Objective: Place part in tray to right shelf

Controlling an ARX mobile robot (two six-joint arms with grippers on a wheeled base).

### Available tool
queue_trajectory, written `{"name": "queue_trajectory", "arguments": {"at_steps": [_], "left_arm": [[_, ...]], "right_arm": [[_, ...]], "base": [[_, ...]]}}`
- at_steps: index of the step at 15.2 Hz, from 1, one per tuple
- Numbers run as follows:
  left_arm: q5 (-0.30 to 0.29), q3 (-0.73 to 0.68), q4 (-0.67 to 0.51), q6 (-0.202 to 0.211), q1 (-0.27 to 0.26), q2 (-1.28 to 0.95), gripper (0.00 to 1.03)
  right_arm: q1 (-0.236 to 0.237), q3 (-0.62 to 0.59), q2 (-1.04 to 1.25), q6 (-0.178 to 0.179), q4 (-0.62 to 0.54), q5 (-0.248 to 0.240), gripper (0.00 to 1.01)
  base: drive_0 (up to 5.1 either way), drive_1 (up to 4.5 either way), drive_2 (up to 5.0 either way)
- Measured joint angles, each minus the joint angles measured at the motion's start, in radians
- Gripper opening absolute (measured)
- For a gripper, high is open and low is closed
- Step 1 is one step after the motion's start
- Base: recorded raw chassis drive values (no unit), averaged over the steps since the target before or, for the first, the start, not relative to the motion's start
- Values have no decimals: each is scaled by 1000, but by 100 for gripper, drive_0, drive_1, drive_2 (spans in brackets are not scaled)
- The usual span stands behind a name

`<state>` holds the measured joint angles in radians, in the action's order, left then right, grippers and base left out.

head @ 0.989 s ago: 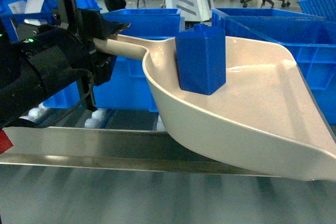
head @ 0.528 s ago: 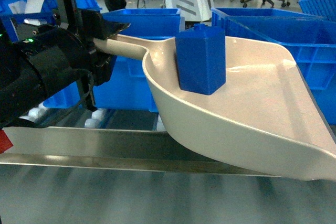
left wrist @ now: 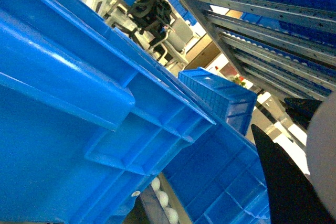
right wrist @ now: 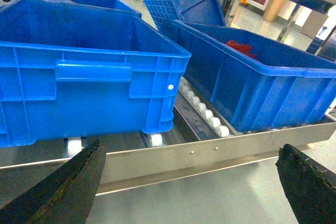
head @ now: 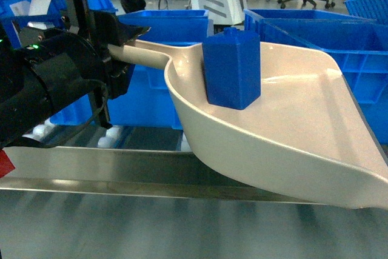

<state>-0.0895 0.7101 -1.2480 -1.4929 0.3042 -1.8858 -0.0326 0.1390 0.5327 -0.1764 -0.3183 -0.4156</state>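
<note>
The left pincer (head: 112, 43) is clenched on the handle of the tray (head: 291, 131), holding it above the front rail of the shelf (head: 121, 174). The grip sits at the far end of the handle, so the broad body of the tray reaches out to the right, with the straight lip leading. The tray is tilted, its near side wall low toward the camera; the raised curved wall keeps the load from sliding off.

The part (head: 233, 68) stands in the tray near the handle end, stud up, leaning slightly with the tilt. It rests against the tray floor and is not gripped by anything.

The right pincer (right wrist: 191, 184) is released: its two dark fingers (right wrist: 68, 187) stand wide apart and hold nothing. It hovers before the shelf rail, facing two crates (right wrist: 84, 66) that sit on white rollers (right wrist: 210, 119). One crate holds red items (right wrist: 242, 48).

Judgement: the tray is held still; set-down is not yet done. A level, slow carry is advisable, since the part is loose.
</note>
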Motion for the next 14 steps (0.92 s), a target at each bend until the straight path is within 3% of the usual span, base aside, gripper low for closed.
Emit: {"name": "queue_trajectory", "arguments": {"at_steps": [10, 11, 12, 14], "left_arm": [[0, 0, 0, 0, 0, 0, 12], [30, 2, 134, 15, 5, 32, 12], [42, -25, 160, 42, 9, 55, 12], [41, -69, 119, 43, 11, 80, 12]], "right_arm": [[0, 0, 0, 0, 0, 0, 98], [0, 0, 0, 0, 0, 0, 98], [0, 0, 0, 0, 0, 0, 98], [0, 0, 0, 0, 0, 0, 98]], "base": [[0, 0, 0], [0, 0, 0], [0, 0, 0], [0, 0, 0]]}}
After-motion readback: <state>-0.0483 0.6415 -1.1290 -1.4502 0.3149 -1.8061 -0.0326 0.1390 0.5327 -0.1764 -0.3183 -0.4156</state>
